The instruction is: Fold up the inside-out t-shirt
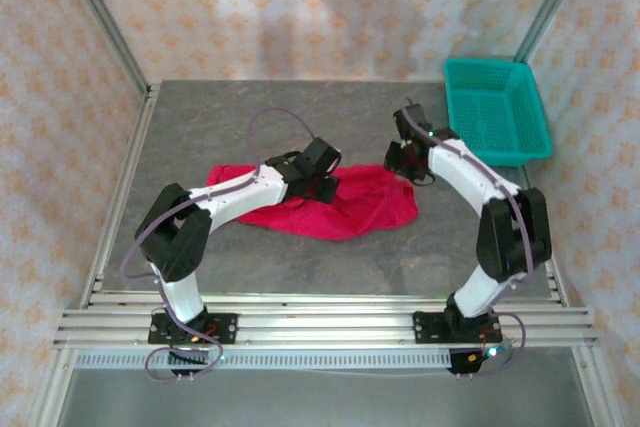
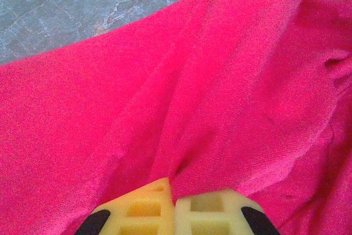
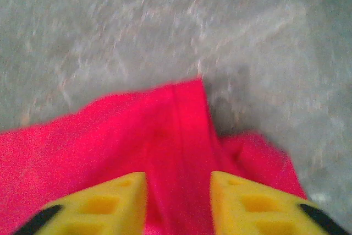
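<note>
The bright red t-shirt [image 1: 345, 209] lies rumpled on the grey table [image 1: 250, 257], spread from left to right between the two arms. My left gripper [image 1: 322, 185] sits over the shirt's middle. In the left wrist view its yellow fingers [image 2: 144, 208] meet, shut on a raised pinch of the t-shirt [image 2: 231, 92]. My right gripper [image 1: 405, 159] hovers at the shirt's far right edge. Its fingers [image 3: 248, 202] stand apart, open, with a seamed fold of the t-shirt [image 3: 176, 136] rising loose between them.
A teal plastic basket [image 1: 497, 109] stands at the back right of the table, close behind the right arm. Patterned curtain walls and metal posts enclose the table on three sides. Bare grey table runs in front of the shirt and behind it.
</note>
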Available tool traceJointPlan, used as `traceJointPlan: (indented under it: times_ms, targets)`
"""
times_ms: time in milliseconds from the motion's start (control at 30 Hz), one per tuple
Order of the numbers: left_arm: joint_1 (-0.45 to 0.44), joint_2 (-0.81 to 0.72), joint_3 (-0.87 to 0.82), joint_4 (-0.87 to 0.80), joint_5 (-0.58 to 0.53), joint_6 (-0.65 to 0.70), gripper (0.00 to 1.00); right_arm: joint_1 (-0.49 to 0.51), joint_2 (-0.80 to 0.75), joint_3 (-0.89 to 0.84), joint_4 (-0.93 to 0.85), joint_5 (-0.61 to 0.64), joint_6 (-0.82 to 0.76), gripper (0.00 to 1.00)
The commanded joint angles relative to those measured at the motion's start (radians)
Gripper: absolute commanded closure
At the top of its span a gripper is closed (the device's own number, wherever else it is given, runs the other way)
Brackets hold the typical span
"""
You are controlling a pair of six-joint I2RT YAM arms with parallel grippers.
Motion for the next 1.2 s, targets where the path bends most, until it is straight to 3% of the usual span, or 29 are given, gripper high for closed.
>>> traceJointPlan:
  times_ms: [0,133,300,367,467,567,667,733,833,900,1167]
  targets:
    - [0.018,0.017,0.000,0.014,0.025,-0.038,1.00,0.101,-0.118,-0.078,-0.037,0.098,0.031,0.77]
    - [0.042,0.008,-0.029,0.046,0.065,-0.070,1.00,0.188,-0.127,-0.177,0.146,-0.063,0.152,0.82]
    - [0.065,-0.005,-0.061,0.079,0.101,-0.099,1.00,0.264,-0.014,-0.175,0.239,-0.095,0.218,0.79]
    - [0.065,-0.004,-0.062,0.076,0.103,-0.099,1.00,0.276,0.038,-0.169,0.265,-0.108,0.229,0.74]
    - [0.067,-0.003,-0.067,0.076,0.103,-0.102,1.00,0.285,0.101,-0.168,0.305,-0.141,0.273,0.58]
    - [0.067,-0.003,-0.076,0.082,0.103,-0.105,1.00,0.307,0.126,-0.178,0.325,-0.129,0.306,0.50]
    - [0.067,0.001,-0.079,0.085,0.104,-0.107,1.00,0.320,0.155,-0.193,0.339,-0.112,0.330,0.49]
    - [0.068,0.004,-0.080,0.085,0.104,-0.108,1.00,0.320,0.179,-0.200,0.345,-0.096,0.338,0.54]
    - [0.075,0.005,-0.080,0.081,0.103,-0.110,1.00,0.320,0.179,-0.200,0.333,-0.067,0.330,0.87]
    - [0.086,0.004,-0.078,0.077,0.105,-0.107,1.00,0.320,0.147,-0.184,0.299,-0.047,0.311,1.00]
    - [0.186,0.040,0.017,0.021,0.112,-0.107,1.00,0.291,-0.151,-0.004,0.044,0.030,0.162,1.00]
